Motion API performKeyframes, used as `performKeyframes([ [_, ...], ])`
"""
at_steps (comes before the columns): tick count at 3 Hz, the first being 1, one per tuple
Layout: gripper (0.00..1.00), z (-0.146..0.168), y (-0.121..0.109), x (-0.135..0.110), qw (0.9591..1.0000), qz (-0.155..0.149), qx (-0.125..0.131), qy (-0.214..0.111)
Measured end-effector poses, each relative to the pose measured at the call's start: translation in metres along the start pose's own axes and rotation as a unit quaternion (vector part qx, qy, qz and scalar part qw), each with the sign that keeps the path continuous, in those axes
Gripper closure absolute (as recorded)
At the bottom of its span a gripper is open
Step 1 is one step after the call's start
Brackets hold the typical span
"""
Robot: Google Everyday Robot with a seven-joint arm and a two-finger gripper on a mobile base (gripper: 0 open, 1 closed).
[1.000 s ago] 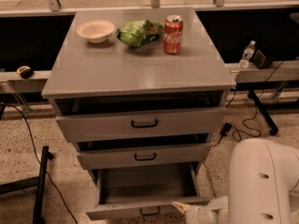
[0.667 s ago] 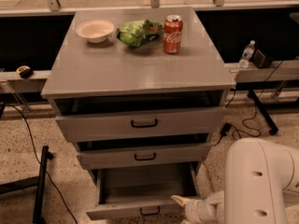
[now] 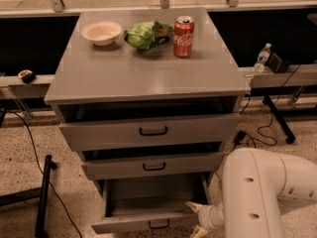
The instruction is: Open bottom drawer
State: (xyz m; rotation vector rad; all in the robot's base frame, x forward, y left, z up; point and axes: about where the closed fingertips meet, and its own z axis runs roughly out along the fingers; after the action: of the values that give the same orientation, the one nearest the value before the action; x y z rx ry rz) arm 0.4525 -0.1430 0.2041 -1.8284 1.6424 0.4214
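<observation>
One grey cabinet [image 3: 148, 78] with three drawers: top drawer [image 3: 99, 133] and middle drawer [image 3: 114, 168] each show a dark gap above the front, and the bottom drawer [image 3: 130, 226], nearest the floor, stands well out with its plain grey tray exposed. One white robot arm [image 3: 257, 192] at near right puts its gripper [image 3: 194, 219] at the right end of the bottom drawer's front, two fingers spread apart; can't tell if they touch it. Far side of the cabinet top: one green chip bag [image 3: 147, 33] in the middle, one cream bowl [image 3: 101, 32] on its left, one red Coca-Cola can [image 3: 183, 29] on its right.
</observation>
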Motion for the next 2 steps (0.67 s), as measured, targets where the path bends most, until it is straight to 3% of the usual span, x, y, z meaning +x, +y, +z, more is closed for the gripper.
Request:
performKeyframes([
  [2, 0.22, 0.027, 0.026, 0.005, 0.9982, 0.015, -0.057, -0.003],
])
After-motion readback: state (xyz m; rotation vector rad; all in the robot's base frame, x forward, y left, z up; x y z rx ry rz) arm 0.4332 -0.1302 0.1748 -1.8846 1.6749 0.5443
